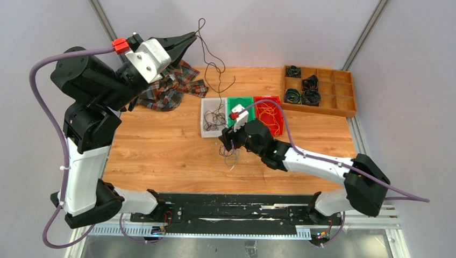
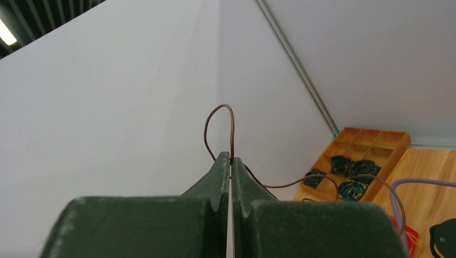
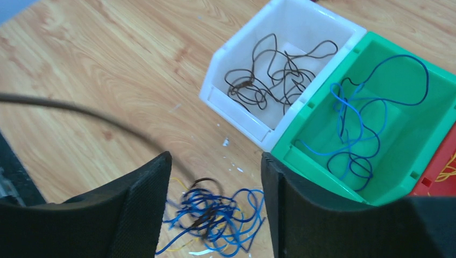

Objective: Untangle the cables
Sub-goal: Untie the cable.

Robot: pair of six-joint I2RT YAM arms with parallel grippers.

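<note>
My left gripper (image 1: 192,36) is raised high at the back and shut on a thin dark brown wire (image 1: 207,56), which loops above the fingertips (image 2: 230,159) and hangs down toward the white bin (image 1: 206,115). My right gripper (image 3: 215,161) is open just above a small tangled bundle of blue, dark and yellow wires (image 3: 215,217) lying on the wooden table; the bundle also shows in the top view (image 1: 230,154). A blurred dark wire (image 3: 80,110) runs from the left toward the bundle. The jaws touch nothing.
The white bin (image 3: 236,105) holds dark wires, the green bin (image 3: 317,161) blue wires, the red bin (image 1: 270,105) yellow-orange wires. A wooden tray (image 1: 344,88) with thick coiled cords stands at the back right. A plaid cloth (image 1: 177,86) lies at the back left.
</note>
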